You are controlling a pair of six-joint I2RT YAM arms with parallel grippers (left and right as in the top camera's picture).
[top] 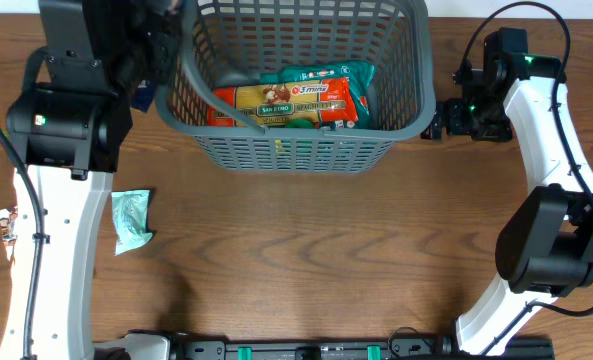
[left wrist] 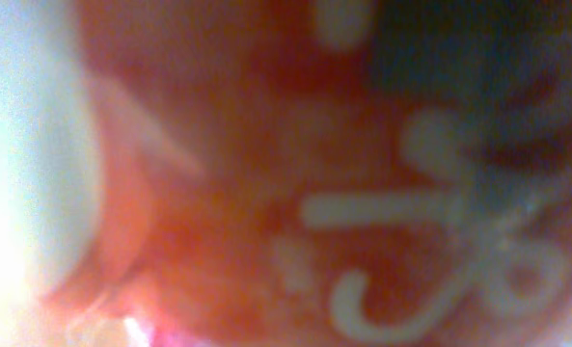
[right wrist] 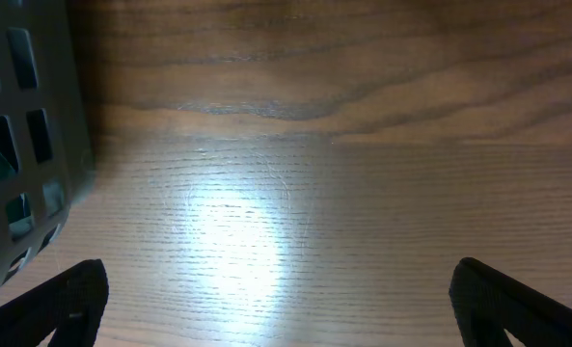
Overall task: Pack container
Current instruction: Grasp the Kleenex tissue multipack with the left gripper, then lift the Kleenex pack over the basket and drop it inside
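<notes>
The dark grey lattice container (top: 306,150) stands at the back middle of the table. Inside lie an orange-and-yellow spaghetti pack (top: 276,103) and a green packet (top: 321,75). My left gripper (top: 154,48) hangs at the container's left rim, and its jaws are hidden in the overhead view. The left wrist view is filled by a blurred red-orange pack (left wrist: 266,173) with white lettering, pressed close to the lens, and no fingers show. My right gripper (right wrist: 278,299) is open and empty, low over bare table just right of the container (right wrist: 25,145). It also shows in the overhead view (top: 438,125).
A small teal packet (top: 131,220) lies on the table at front left, beside my left arm. A small printed item (top: 6,225) sits at the far left edge. The wooden table (top: 316,260) stretches in front of the container.
</notes>
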